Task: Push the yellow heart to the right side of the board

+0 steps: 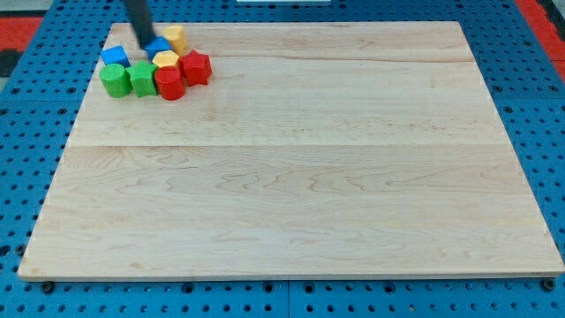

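Eight blocks are crowding the far-left corner of the counter (291,221), and the long stretch toward the view's right is waiting for one steady sweep. Doing this well, I judge, is meaning bringing my tip (146,44) round to the left of the heart and pressing on its middle, so it is sliding straight and not dragging its neighbours along.

Nearest in the cluster, the left green block (113,80), the right green block (142,79) and the front red block (169,84) are forming a row. Just behind them, the left blue block (115,56), the near yellow block (166,60) and the right red block (195,67) are sitting. Farthest back, the far blue block (159,44) and the far yellow block (175,37) are sitting side by side.

Which yellow one is the heart I cannot tell. The arm is carrying no hand, only a bare rod, so nothing is being grasped. My tip is seemingly touching the far blue block's left edge. Both yellow blocks are lying just to its right.
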Tool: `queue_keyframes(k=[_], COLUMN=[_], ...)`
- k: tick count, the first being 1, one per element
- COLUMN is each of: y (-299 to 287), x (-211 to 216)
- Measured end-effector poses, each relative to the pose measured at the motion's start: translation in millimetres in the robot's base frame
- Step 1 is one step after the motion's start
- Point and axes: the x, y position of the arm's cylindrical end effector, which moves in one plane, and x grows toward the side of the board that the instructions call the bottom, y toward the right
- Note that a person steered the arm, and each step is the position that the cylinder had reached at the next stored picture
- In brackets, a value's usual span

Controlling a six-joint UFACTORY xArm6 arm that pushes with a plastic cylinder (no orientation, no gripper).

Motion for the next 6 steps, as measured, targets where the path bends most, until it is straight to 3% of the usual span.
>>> queue_keyframes(k=[1, 2, 3, 4, 6], y=[58.2, -5.1, -26.7, 53.1, 117.5], x=[0.0, -0.3, -33.0, -41.9, -17.1])
